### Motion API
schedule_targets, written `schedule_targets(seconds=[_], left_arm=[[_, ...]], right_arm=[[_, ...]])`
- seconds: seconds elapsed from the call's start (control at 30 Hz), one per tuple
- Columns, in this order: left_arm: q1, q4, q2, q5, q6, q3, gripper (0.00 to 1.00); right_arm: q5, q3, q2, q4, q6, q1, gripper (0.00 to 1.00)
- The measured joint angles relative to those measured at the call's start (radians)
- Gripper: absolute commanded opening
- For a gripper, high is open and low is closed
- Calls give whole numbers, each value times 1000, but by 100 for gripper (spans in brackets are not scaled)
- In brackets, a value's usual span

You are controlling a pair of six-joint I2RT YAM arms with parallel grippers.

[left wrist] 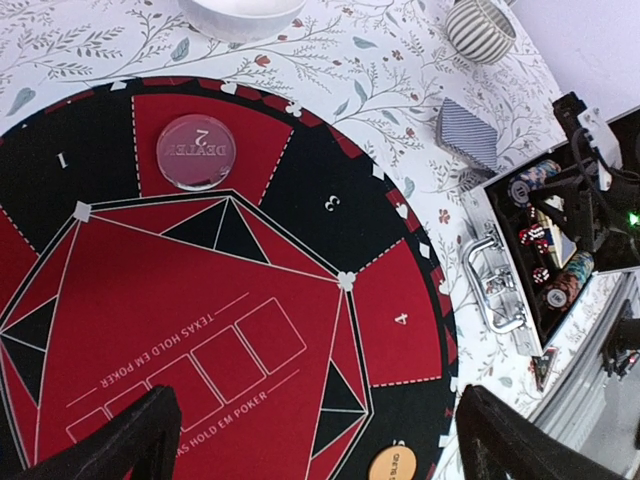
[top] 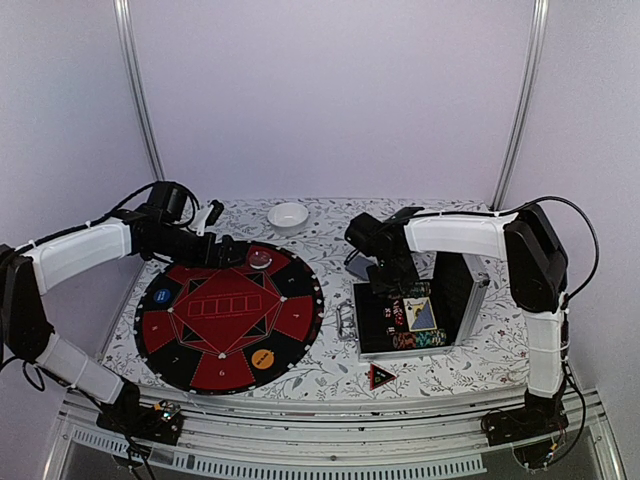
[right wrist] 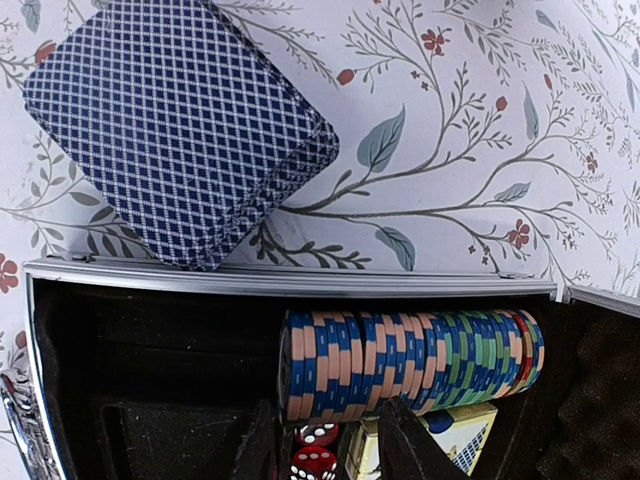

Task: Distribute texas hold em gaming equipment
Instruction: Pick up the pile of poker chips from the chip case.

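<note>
My right gripper (right wrist: 330,432) partly open, gripping nothing I can see | row of striped chips (right wrist: 410,360) just ahead of its fingertips, inside the case (right wrist: 300,280) | deck of cards (right wrist: 180,130) farther ahead, outside the case, on the cloth | my left gripper (left wrist: 315,425) spread wide, empty, over the mat (left wrist: 200,300); clear dealer disc (left wrist: 200,150) ahead.

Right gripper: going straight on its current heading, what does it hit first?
Most likely the row of striped poker chips lying in the open case, directly ahead of the open right gripper. Red dice sit close beside them, and depth is unclear, so those could come first.
</note>
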Motion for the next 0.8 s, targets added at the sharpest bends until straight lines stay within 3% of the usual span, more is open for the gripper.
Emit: schedule_targets(seconds=[0.8], left_arm=[[26,0,27,16,0,0,98]], right_arm=[[20,11,18,24,-22,8,34]])
